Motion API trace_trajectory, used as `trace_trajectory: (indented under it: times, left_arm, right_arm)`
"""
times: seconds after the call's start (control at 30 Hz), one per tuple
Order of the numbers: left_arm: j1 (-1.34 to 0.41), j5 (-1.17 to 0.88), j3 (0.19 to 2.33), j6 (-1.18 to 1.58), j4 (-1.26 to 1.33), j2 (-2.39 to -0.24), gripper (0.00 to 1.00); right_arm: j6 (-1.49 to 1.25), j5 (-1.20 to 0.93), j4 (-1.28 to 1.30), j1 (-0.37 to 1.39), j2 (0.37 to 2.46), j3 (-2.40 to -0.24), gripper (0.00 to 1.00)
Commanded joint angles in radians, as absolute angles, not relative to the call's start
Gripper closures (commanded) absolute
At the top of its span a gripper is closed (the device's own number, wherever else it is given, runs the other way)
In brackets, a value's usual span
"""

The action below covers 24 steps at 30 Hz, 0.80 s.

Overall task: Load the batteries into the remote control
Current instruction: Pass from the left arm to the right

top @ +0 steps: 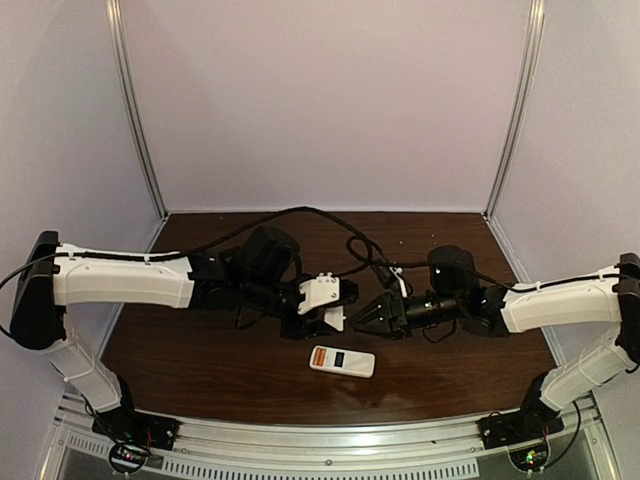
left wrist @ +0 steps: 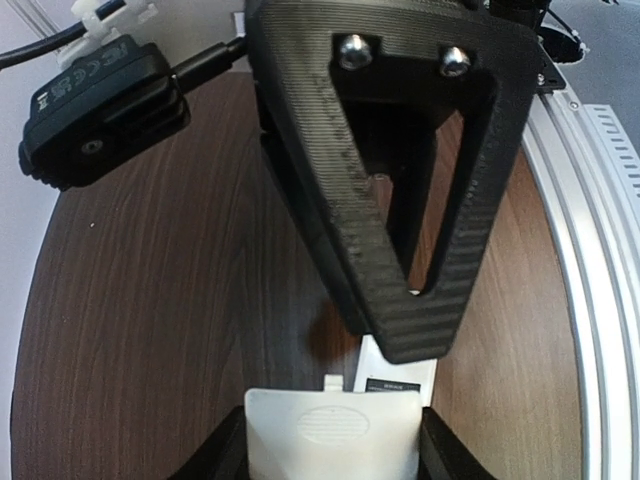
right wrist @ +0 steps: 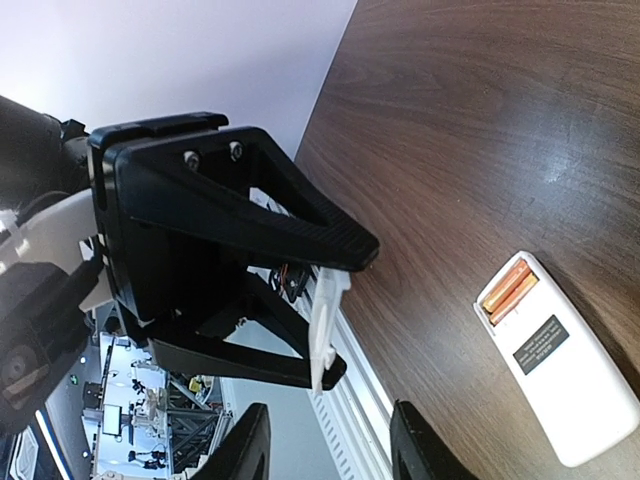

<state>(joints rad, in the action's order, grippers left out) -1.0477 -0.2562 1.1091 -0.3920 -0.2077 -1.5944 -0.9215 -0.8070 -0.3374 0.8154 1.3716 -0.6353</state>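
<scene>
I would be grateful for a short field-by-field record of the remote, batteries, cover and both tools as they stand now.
remote control: lying back up on the table, compartment uncovered
batteries: two, orange, side by side in the compartment
cover: off the remote, held in the left tool
left tool: shut on the cover, above the table
right tool: open, empty, facing the left tool

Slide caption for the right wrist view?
Left gripper holds the white cover; remote lies back up on the table, two orange batteries seated.
</scene>
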Motion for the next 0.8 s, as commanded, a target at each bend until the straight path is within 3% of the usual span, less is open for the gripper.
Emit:
trace_trajectory:
  times: [0.0, 0.33, 0.77]
  left_arm:
    - [-1.065, -0.231, 1.142, -0.38, -0.222, -1.61, 0.56]
    - [-1.078, -0.228, 1.163, -0.379, -0.226, -1.616, 0.55]
    - [-1.078, -0.21, 1.155, -0.378, -0.215, -1.608, 0.5]
  right_arm:
    - [-0.956, -0.779, -0.403, 0.826, 1.4, -0.665, 0.59]
    - [-0.971, -0.782, -0.451, 0.839, 1.459, -0.692, 0.65]
    - [-1.057, -0.84, -0.612, 0.844, 1.496, -0.67, 0.95]
